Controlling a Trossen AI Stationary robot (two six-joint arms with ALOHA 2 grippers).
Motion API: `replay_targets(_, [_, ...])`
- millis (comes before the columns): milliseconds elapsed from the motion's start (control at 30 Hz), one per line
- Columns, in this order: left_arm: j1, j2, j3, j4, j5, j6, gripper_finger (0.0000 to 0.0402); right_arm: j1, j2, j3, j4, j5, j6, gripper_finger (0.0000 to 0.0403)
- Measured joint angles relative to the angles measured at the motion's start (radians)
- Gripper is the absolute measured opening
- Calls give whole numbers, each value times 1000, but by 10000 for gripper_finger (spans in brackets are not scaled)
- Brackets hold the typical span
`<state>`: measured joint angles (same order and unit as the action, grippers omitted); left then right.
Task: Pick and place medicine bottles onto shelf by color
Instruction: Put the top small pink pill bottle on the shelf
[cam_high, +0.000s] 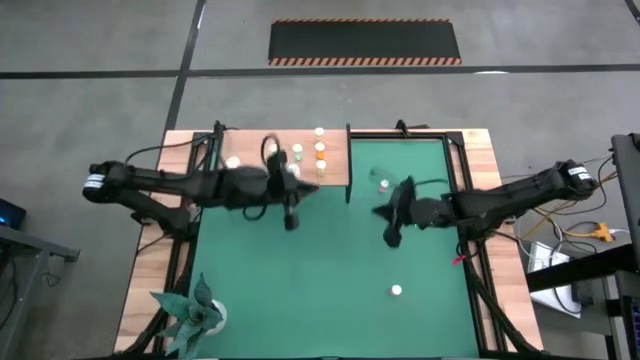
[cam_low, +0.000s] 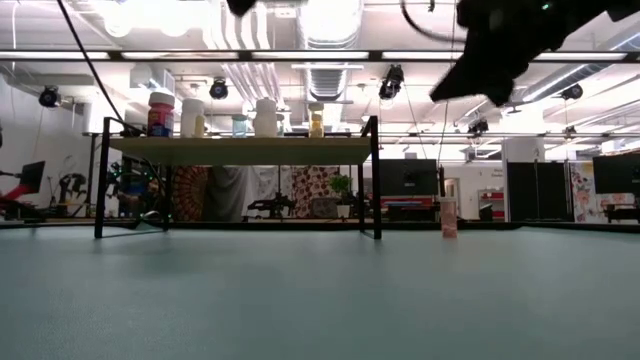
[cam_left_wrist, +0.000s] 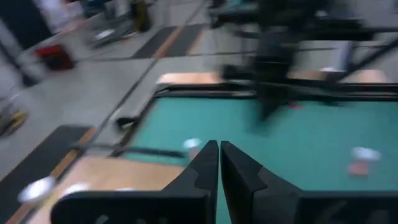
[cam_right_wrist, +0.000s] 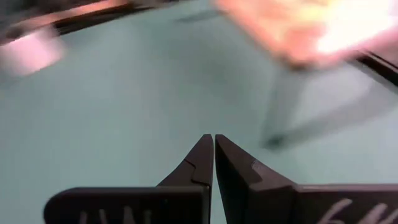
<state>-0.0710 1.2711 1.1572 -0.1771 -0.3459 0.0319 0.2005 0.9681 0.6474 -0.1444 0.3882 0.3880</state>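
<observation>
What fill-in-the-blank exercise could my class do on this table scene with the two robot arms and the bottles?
1. The left claw has its two fingers ____.
2. The shelf stands on black legs over the ____-coloured mat.
3. The paper plant sits near the table corner on the ____ arm's side.
4. The right claw holds ____ between its shut fingers.

Missing words: shut; green; left; nothing

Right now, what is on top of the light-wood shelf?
Small white-capped medicine bottles stand on the light-wood shelf; the dark left arm covers part of it, so the full count is hidden.
</observation>
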Motion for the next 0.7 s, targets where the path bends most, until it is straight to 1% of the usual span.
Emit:
replay_targets(33, [-36, -2, 0, 3, 0, 0, 0, -26, -19, 15, -79, 32, 75, 9])
replay_targets(100, [-107, 2, -1, 21, 1, 3, 0, -83, -53, 36, -239, 51, 194, 9])
replay_targets(167, [-166, 14, -2, 48, 2, 24, 0, -146, -70, 45, -338, 55, 252, 9])
replay_targets(233, [-212, 25, -2, 87, 5, 55, 0, -204, -75, 45, -390, 55, 265, 9])
replay_targets(333, [-258, 36, -3, 132, 4, 85, 0, -272, -66, 45, -402, 50, 245, 12])
replay_targets(433, [-281, 32, -3, 150, 1, 88, 0, -319, -31, 45, -404, -9, 233, 27])
replay_targets(533, [-287, 18, -3, 144, -2, 88, 0, -348, 11, 44, -404, -29, 221, 58])
replay_targets(700, [-288, 4, -3, 143, -3, 89, 0, -402, 88, 44, -401, -21, 245, 129])
